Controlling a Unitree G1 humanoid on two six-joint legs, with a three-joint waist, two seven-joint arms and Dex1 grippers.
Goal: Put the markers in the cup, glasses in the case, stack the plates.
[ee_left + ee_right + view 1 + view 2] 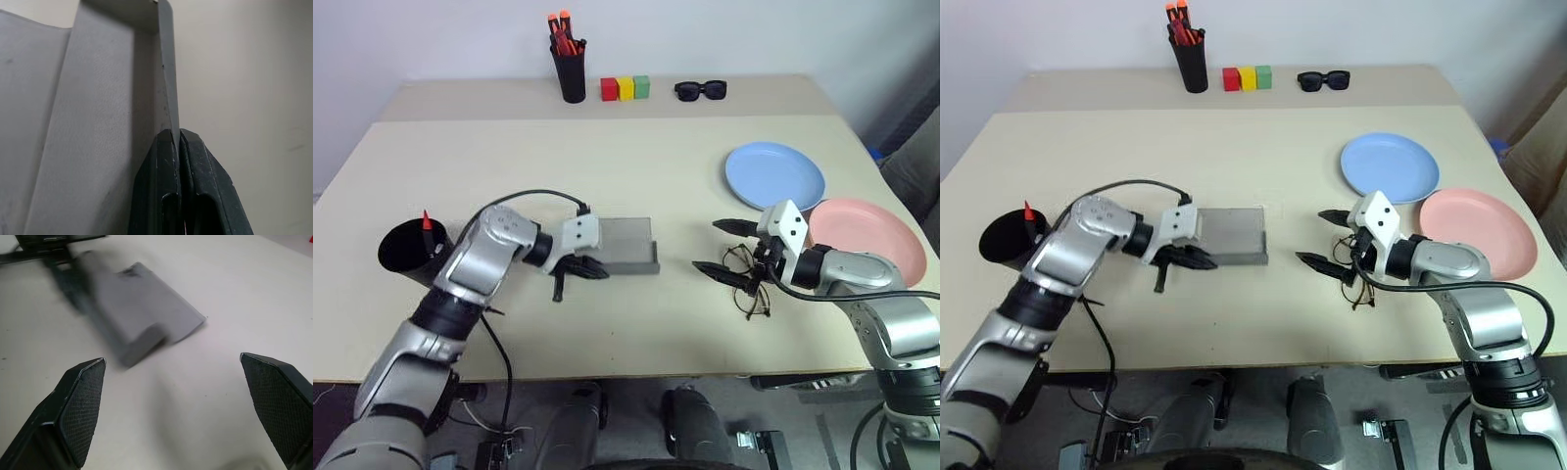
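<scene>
From the head, the grey case lies mid-table with its long axis running left to right; the left gripper is clenched at its left end. The glasses lie just under the right gripper, whose fingers are spread wide. No writing is legible. The left wrist view shows the fingers pinching the case's thin wall. In the right wrist view, the case lies ahead of the spread fingers, well apart.

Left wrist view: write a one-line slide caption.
Left gripper shut on the thin edge of the grey case, pale table beside it.
</scene>
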